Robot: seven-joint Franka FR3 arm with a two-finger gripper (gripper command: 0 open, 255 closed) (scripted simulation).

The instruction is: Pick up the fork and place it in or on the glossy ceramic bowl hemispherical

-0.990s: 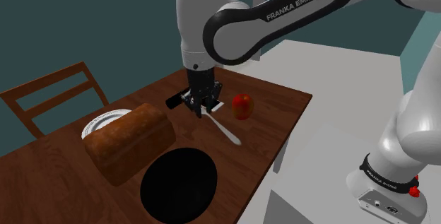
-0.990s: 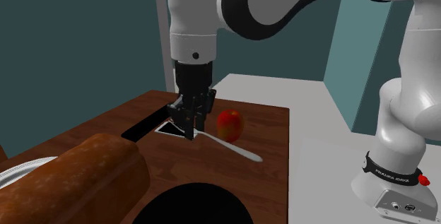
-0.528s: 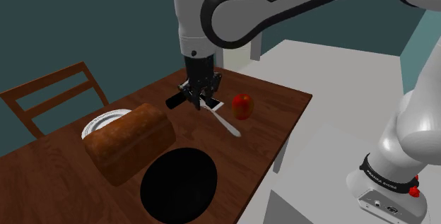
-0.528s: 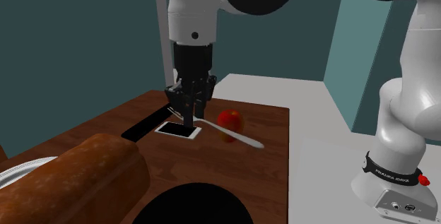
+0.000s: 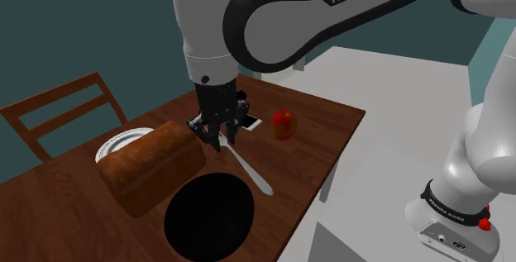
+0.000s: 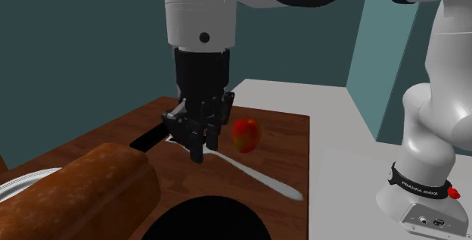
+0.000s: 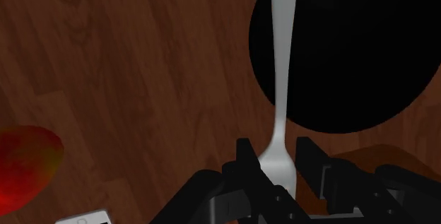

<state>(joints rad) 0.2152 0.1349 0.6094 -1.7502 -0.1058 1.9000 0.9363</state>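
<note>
A pale grey fork (image 5: pixel 248 169) hangs above the brown wooden table (image 5: pixel 331 128), clasped at one end by my black gripper (image 5: pixel 217 140), which is shut on it. Its long handle slants down and away from the fingers, and its free end hangs to the right of the black bowl (image 5: pixel 208 215). In the second exterior view the gripper (image 6: pixel 198 154) holds the fork (image 6: pixel 257 176) just past the bowl (image 6: pixel 208 219). From the wrist, the fork (image 7: pixel 283 67) runs from between the fingers of the gripper (image 7: pixel 275 152) across the bowl's (image 7: pixel 353 53) edge.
A brown bread loaf (image 5: pixel 153 165) lies right beside the gripper and the bowl. A red apple (image 5: pixel 284 124) and a small white phone (image 5: pixel 248 122) sit behind the gripper. A white plate (image 5: pixel 120 142) and a wooden chair (image 5: pixel 58 111) stand at the shoulder view's left.
The gripper, still shut on the fork, has moved away from the apple and phone toward the loaf and the black bowl. The fork's free end is still to the right of the bowl's rim.
</note>
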